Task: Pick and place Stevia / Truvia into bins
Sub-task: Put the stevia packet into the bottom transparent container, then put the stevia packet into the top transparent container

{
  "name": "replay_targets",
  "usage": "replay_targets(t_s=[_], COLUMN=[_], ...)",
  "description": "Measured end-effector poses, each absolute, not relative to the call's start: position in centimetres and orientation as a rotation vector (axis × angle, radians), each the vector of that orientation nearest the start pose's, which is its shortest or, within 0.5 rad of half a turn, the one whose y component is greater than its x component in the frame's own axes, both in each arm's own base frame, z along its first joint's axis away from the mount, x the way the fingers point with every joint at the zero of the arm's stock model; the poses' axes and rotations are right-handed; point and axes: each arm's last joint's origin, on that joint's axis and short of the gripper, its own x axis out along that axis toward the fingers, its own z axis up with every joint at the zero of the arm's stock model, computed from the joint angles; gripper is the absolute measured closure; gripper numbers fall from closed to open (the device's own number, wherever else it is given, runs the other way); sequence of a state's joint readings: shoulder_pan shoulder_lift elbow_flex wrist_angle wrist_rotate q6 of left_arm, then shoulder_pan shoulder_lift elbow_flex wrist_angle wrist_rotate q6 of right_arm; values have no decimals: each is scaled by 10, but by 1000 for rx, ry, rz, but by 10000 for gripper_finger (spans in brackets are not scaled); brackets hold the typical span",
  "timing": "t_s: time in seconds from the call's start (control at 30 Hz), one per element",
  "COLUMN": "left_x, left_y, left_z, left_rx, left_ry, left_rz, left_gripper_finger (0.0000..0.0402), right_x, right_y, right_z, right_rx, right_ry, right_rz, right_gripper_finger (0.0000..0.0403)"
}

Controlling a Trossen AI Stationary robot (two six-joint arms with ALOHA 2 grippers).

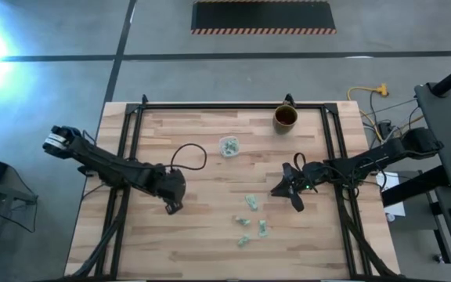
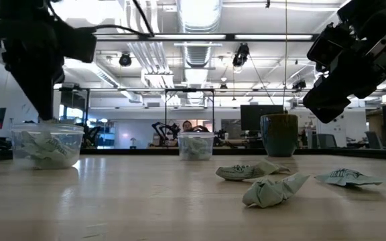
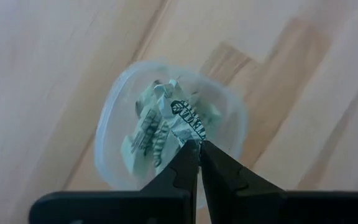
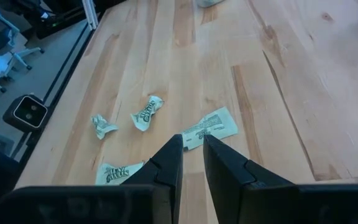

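Several crumpled pale green and white sachets lie flat on the wood, among them a sachet (image 1: 251,202) and another (image 4: 210,127) just past my right gripper's tips. One clear cup (image 3: 166,124) stands under my left gripper (image 3: 194,144) with sachets inside, and my left gripper is shut on a sachet above it. The second clear cup (image 1: 229,146) stands farther back, also holding sachets. My right gripper (image 4: 192,146) hovers above the loose sachets, its fingers a narrow gap apart and touching nothing. My left gripper pinches one sachet by its end (image 3: 189,134) between the very tips of its two fingers. It comes from above, pointing down into the cup. The sachet hangs below the fingertips over the sachets lying in the cup (image 2: 45,144).
A brown mug (image 1: 286,117) stands near the table's far edge, right of the second cup. A black cable (image 1: 190,154) loops over the wood by the left arm. Black frame rails (image 1: 131,133) run along the table's sides. Bare wood lies near the front edge.
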State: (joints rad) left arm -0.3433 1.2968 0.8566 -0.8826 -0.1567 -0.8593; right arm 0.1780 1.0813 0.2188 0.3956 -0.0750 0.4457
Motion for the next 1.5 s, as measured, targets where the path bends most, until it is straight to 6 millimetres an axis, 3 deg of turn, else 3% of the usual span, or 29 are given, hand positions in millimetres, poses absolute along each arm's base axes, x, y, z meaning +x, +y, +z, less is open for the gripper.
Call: replay_targets(t_s=[0.23, 0.53, 0.67, 0.97, 1.27, 1.5], left_x=[202, 201, 204, 231, 244, 246], left_y=[-67, -67, -68, -77, -81, -81], left_z=[205, 208, 219, 248, 250, 251], left_rx=[-444, -455, -476, -446, -452, -450], left_ry=[1270, 1249, 1213, 957, 839, 816], left_rz=[466, 460, 440, 206, 168, 178], left_gripper_finger=[388, 284, 255, 249, 249, 249], right_x=[184, 184, 184, 184, 186, 207], right_y=[35, 35, 35, 35, 37, 42], right_z=[146, 146, 146, 146, 148, 149], right_rx=[411, 411, 411, 403, 340, 219], right_ry=[512, 511, 511, 504, 528, 586], right_rz=[140, 141, 140, 116, 216, 264], right_gripper_finger=[346, 346, 346, 346, 344, 303])
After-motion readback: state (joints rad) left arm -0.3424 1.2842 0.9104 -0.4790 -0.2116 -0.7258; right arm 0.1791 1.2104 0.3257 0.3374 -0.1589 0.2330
